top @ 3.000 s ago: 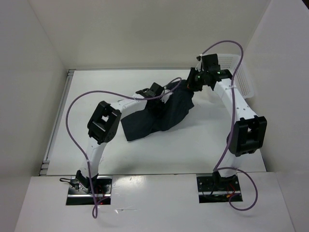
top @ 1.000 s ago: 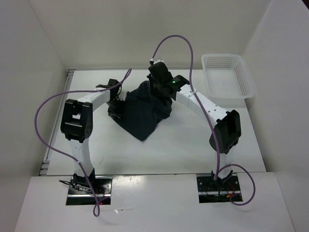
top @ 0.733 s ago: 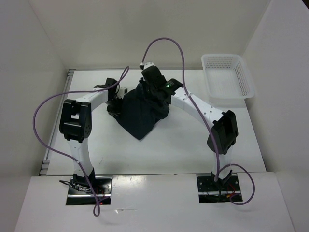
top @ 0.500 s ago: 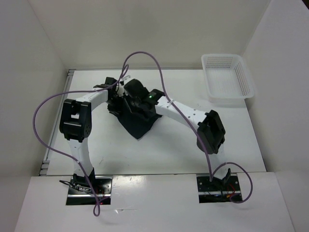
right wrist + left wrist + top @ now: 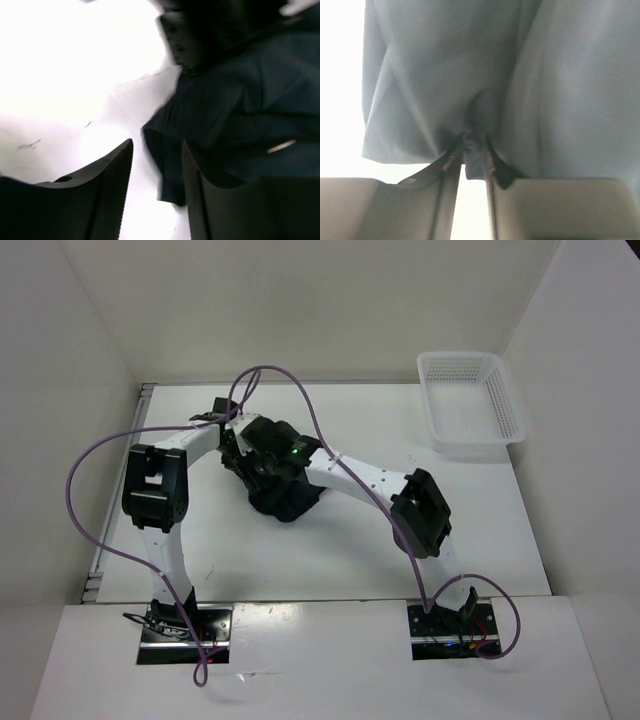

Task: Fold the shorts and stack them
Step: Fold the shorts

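The dark shorts (image 5: 288, 495) lie bunched in a small heap on the white table, left of centre. My left gripper (image 5: 234, 447) is at the heap's upper left, shut on a pinched fold of the shorts (image 5: 470, 75), as the left wrist view (image 5: 472, 150) shows. My right gripper (image 5: 263, 440) reaches far left and sits over the top of the heap, close beside the left gripper. In the right wrist view (image 5: 156, 145) its jaws stand apart. An edge of the shorts (image 5: 230, 110) hangs in the gap next to the right finger (image 5: 200, 200). A small light tag (image 5: 280, 146) shows.
The white lattice basket (image 5: 497, 435) stands at the back right corner of the table (image 5: 420, 450). White walls close in the left, back and right sides. Purple cables loop above both arms.
My right gripper swept left across the table from beside the basket, carrying the shorts' right side over toward the left gripper. The spread shorts are now a smaller bunched heap. The left gripper closed.
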You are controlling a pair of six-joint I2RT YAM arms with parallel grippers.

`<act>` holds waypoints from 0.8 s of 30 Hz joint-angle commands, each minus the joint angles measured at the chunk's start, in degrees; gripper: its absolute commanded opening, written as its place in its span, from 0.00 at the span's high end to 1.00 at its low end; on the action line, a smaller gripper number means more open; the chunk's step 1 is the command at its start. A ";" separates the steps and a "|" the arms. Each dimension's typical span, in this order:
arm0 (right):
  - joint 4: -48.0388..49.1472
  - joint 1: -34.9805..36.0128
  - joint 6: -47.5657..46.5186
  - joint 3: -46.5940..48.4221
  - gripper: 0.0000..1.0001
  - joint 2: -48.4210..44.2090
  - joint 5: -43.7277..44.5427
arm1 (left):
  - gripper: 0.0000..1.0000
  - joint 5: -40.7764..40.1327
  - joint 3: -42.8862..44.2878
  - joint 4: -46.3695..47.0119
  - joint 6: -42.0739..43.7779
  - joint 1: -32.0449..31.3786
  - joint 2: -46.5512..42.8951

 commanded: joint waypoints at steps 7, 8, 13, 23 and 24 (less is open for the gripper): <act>2.56 2.26 -8.63 2.10 0.48 -2.81 -15.63 | 0.38 -10.93 1.11 -1.91 0.54 5.09 -1.63; 2.56 2.26 -9.42 2.10 0.48 -3.78 -15.63 | 0.37 -10.94 1.11 -2.61 0.54 5.79 -2.24; 3.96 2.26 -11.88 -2.27 0.62 -8.09 -6.42 | 0.29 -9.80 3.83 -5.86 0.54 6.32 -4.89; 6.86 0.85 -30.50 -13.10 0.49 -10.21 -0.25 | 0.18 9.68 13.85 -16.74 0.54 6.85 -9.54; 6.86 0.33 -33.91 -13.72 0.47 -10.21 -0.94 | 0.18 9.72 14.55 -17.72 0.54 6.07 -9.54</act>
